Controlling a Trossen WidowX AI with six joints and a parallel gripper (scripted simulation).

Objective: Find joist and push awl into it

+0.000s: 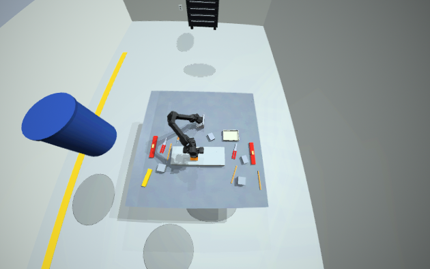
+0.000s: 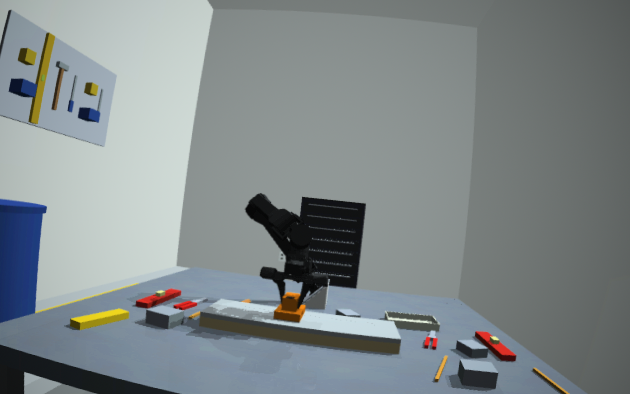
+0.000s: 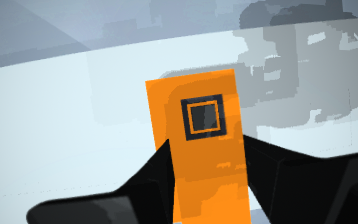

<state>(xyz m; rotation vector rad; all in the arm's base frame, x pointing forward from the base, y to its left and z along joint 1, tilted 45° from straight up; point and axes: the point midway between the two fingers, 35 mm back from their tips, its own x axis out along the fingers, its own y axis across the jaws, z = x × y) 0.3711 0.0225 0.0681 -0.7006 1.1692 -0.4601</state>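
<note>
My gripper points down and is shut on the orange stud finder, one finger on each side. The stud finder is upright, on or just above the pale floor panel, left of the panel's middle in the top and exterior views. Its small square display looks dark in the wrist view. The tray stands behind the panel to the right, with nothing visible in it. A small orange piece, perhaps the awl's handle, shows behind the panel's left part. The joist is hidden.
Left of the panel are a red level, red-handled pliers, a grey block and a yellow bar. On the right are more pliers, another red level, grey blocks and pencils. A grey block lies behind the panel.
</note>
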